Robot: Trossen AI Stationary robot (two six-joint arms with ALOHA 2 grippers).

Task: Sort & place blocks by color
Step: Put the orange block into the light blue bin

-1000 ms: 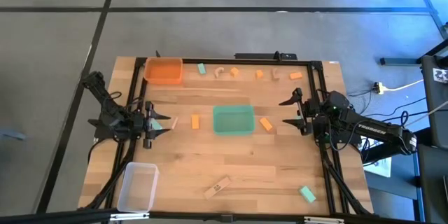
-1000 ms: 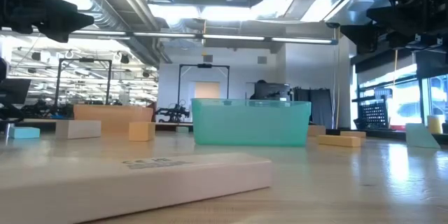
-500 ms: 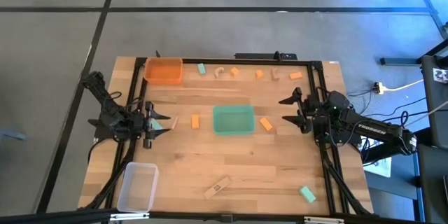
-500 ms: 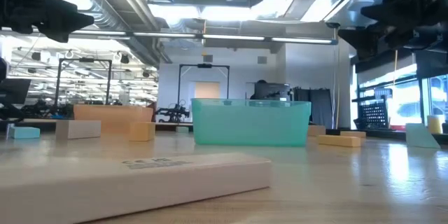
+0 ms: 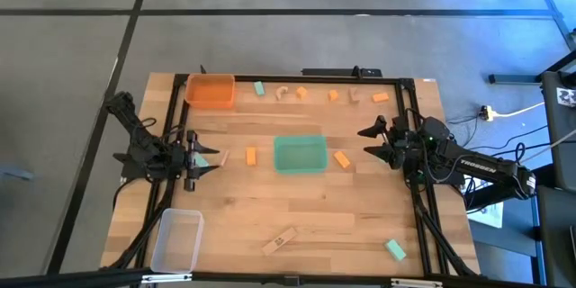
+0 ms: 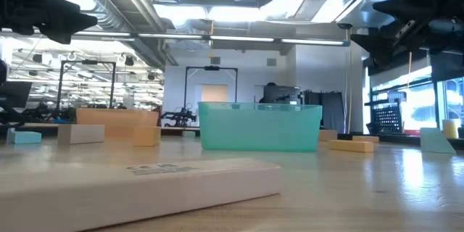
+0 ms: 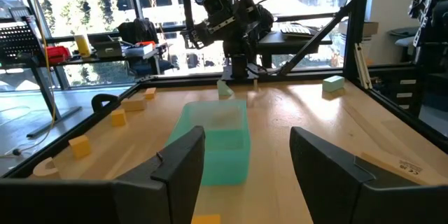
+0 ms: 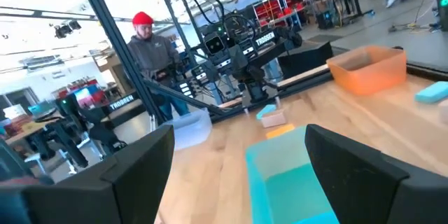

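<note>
From above, the left gripper [image 5: 205,158] hovered at the left edge of the wooden surface [image 5: 297,211], its arm stretched level and pointing inward, fingers spread and holding nothing. A mint-green block [image 5: 202,160] lay between those fingers, with a pale wood block [image 5: 224,157] and an orange block [image 5: 251,155] just beyond, toward the green tray [image 5: 300,155] at the centre. The right gripper [image 5: 371,140] hung at the right edge, facing the tray, fingers apart and empty; an orange block [image 5: 343,159] lay between it and the tray. The orange tray [image 5: 211,91] sat at the far left corner, and a row of small blocks [image 5: 332,95] ran along the far edge. The clear tray [image 5: 178,239] stood at the near left corner, a long pale wood block [image 5: 280,240] lay near the front edge, and a mint-green block [image 5: 395,249] sat near the front right corner.

At table height, the long pale block [image 6: 145,181] filled the foreground before the green tray [image 6: 260,126]; both arms hung dark in the upper corners.

In the left wrist view, the spread fingers [image 7: 180,164] framed the green tray [image 7: 218,142], with the right arm [image 7: 229,17] opposite.

In the right wrist view, the parted fingers [image 8: 353,155] flanked the green tray [image 8: 294,182]; the orange tray [image 8: 369,67] lay beyond, and a person [image 8: 148,52] in a red cap stood behind the surface.
</note>
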